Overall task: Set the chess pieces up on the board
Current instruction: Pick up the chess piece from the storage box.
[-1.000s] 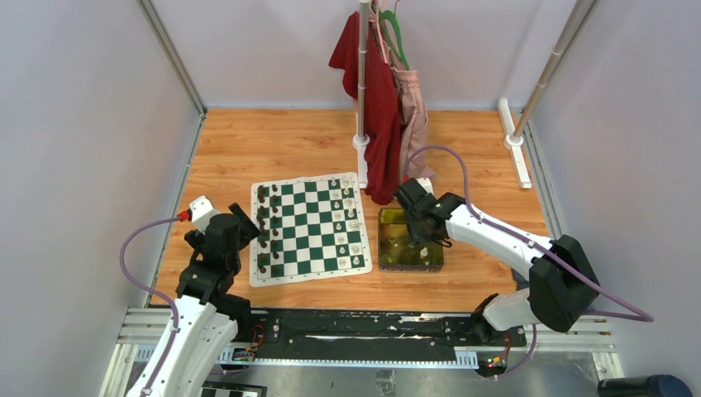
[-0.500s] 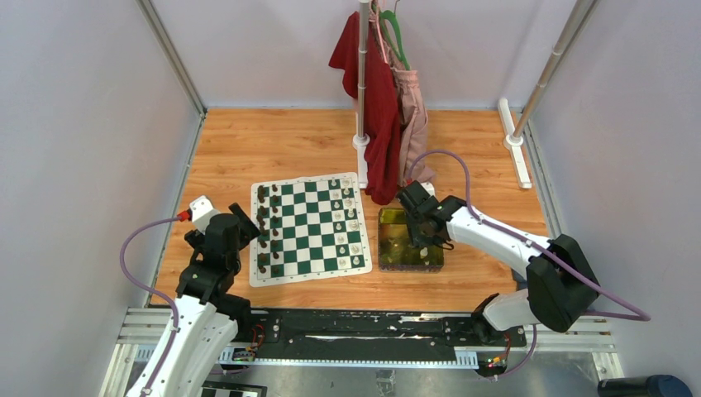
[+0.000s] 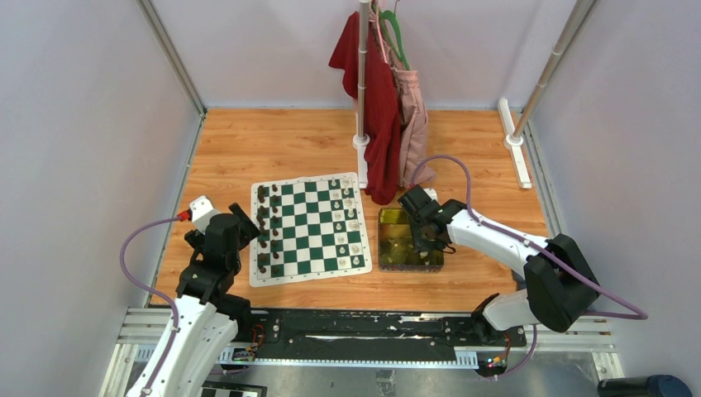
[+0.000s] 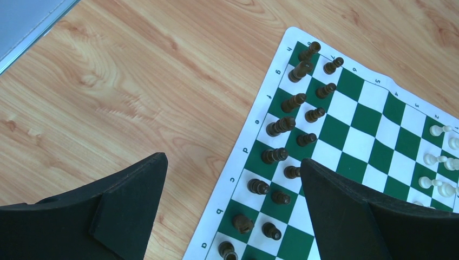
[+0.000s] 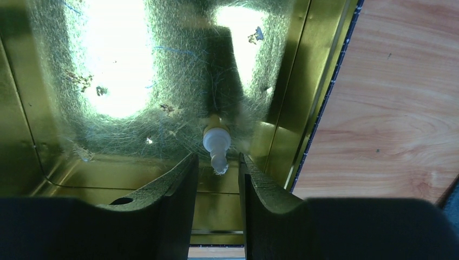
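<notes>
The green-and-white board (image 3: 307, 277) lies at centre-left. Several cream-white chess pieces (image 3: 351, 223) stand in its two right-hand columns; a few show in the left wrist view (image 4: 438, 157). One cream piece (image 5: 216, 141) stands on the floor of the yellow-green tray (image 3: 411, 265), its head pointing at my right gripper (image 5: 218, 157). That gripper (image 3: 422, 240) is down in the tray, its jaws narrowly apart with the piece's head between the fingertips and a gap on each side. My left gripper (image 3: 248, 227) is open wide and empty above the board's left edge (image 4: 234, 160).
Dark brown chessmen (image 3: 263, 231) fill the board's two left columns and show in the left wrist view (image 4: 281, 125). The tray's wall (image 5: 292, 108) is close to my right fingers. A stand with red and pink cloths (image 3: 384, 107) rises just behind the board and tray.
My right gripper has shifted slightly towards me and lower into the tray, closing in over the standing cream piece. The left arm has not moved.
</notes>
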Robot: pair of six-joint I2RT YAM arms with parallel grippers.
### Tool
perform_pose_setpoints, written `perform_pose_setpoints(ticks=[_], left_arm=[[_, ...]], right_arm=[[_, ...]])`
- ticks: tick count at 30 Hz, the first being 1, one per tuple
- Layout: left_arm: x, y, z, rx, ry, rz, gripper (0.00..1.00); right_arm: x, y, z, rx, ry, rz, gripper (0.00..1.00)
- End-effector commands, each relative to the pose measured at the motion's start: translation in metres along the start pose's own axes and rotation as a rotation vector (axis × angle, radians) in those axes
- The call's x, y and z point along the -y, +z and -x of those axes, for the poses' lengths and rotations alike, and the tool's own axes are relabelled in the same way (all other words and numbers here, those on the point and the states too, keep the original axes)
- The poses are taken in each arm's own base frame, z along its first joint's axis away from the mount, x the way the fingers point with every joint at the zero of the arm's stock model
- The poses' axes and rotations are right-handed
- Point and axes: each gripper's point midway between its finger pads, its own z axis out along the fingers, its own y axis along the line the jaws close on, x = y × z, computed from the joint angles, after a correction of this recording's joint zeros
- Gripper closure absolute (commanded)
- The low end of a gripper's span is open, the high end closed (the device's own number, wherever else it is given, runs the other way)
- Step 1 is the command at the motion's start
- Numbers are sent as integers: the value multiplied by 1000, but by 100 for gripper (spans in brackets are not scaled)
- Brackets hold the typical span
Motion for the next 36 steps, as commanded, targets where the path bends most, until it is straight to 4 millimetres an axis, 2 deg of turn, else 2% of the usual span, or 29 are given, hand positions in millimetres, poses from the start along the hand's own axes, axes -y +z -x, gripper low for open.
perform_pose_setpoints(ticks=[1,4,9,14,20,36], left_arm=[[-2,1,-4,-7,16,7,0],[-2,1,-4,-7,16,7,0],[-2,1,-4,-7,15,7,0],[-2,1,-4,-7,16,7,0],[-3,1,-4,-7,17,10,0],[-2,1,-4,-6,14,6,0]], right_arm=[[3,2,-5,-18,28,-5,64],[4,3,-5,-19,28,-7,71],[5,6,-5,-24,26,-10,75],[4,6,-2,-22,27,-4,83],[3,4,1,-13,23,2,100],[-7,-45,44,104,-6,86,100]])
